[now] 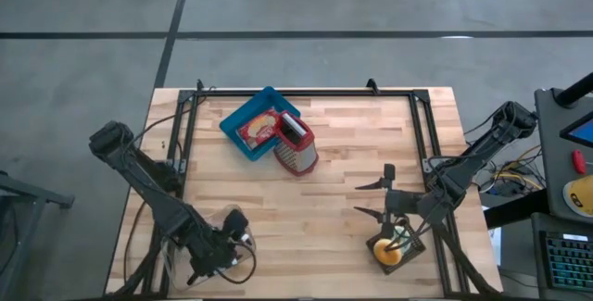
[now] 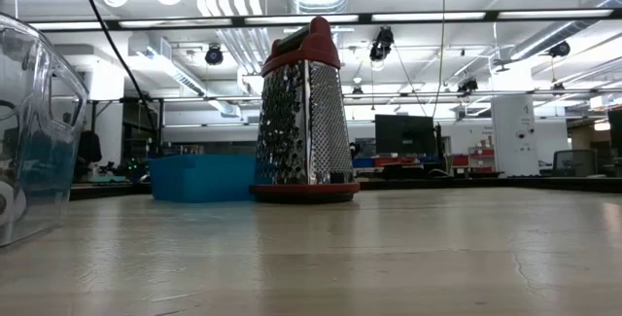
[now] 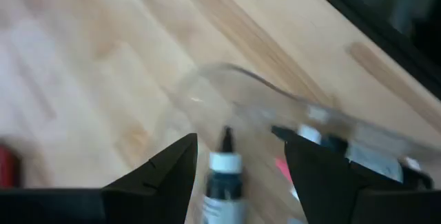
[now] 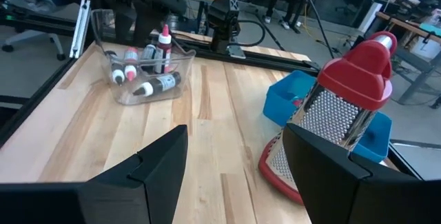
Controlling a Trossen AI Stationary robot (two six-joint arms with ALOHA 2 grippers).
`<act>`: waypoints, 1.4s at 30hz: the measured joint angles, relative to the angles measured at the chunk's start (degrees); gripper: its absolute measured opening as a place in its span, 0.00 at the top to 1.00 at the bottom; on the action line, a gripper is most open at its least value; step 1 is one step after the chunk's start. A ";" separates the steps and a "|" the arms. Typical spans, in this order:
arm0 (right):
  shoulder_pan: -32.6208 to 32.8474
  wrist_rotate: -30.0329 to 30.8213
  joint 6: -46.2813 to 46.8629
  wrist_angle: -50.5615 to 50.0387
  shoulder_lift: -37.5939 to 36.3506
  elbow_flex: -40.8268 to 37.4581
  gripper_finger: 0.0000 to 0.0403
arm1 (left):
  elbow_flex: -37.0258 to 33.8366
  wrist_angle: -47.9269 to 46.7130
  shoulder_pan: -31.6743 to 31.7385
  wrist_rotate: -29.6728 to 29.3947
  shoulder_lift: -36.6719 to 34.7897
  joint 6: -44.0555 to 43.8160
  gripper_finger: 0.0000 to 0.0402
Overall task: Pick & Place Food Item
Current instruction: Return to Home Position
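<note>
At the near edge of the counter (image 1: pixel 343 167), toward its left corner, the transparent bin (image 2: pixel 39 141) stands upright with several small food coloring bottles inside. The left claw (image 3: pixel 240 145) hangs right over this bin, its two fingers spread wide and gripping nothing. In the left wrist view, the black food coloring (image 3: pixel 224 179) lies inside the bin between the spread fingers, and neither finger touches it. The right wrist view shows more bottles beside it, some standing and some lying down, one of them with a red cap.

Toward the near right corner sits the black bin (image 1: pixel 374 244), a small square tray turned at an angle. The orange donut (image 1: pixel 389 255) rests inside it. The right claw (image 1: pixel 363 200) is just beyond this bin, toward the middle of the counter. Its fingers are released, well apart, and point toward the counter's left side. It holds nothing.

Farther back, around the middle of the counter, a metal box grater (image 1: pixel 297 145) with a red handle and red base stands upright. It is well apart from both claws.

Farthest back is the blue bin (image 1: pixel 239 118), set at an angle, with one corner touching or just beside the grater; I cannot tell which. The popcorn bag (image 1: pixel 261 131), red and yellow, lies flat inside it.
</note>
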 joint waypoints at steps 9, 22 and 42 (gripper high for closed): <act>0.00 0.09 -2.75 3.54 -0.69 0.00 0.42 | -0.09 7.23 0.17 -2.24 -3.97 0.01 0.45; 0.96 -6.20 -2.12 4.00 -7.89 0.00 0.42 | -0.97 10.54 1.44 -0.57 -11.68 -8.15 0.45; 9.88 -18.92 -0.21 -10.43 -28.93 -2.00 0.42 | -31.26 26.93 -0.66 -0.54 -56.51 -3.17 0.45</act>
